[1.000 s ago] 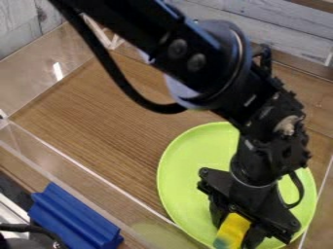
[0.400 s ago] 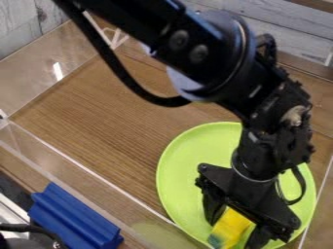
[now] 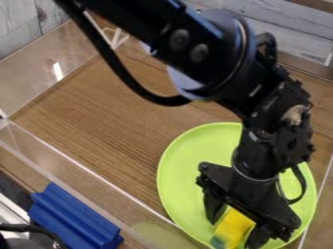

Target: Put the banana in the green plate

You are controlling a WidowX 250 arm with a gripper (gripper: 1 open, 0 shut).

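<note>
End effector low over the green plate; I can't tell whether it's gripping or released. More banana shows than a second ago, so placement seems nearly done.

So the banana is small and bright yellow with a darker greenish end, sitting in the near part of the green plate. Plate's big, round, lime green, flat on the tabletop.

Soft, moderately bright light falls over the wooden surface to one side of the gripper. Pale glare streaks the clear edge beside it. The dark arm above loses detail in shadow; fine texture looks soft and grainy.
</note>
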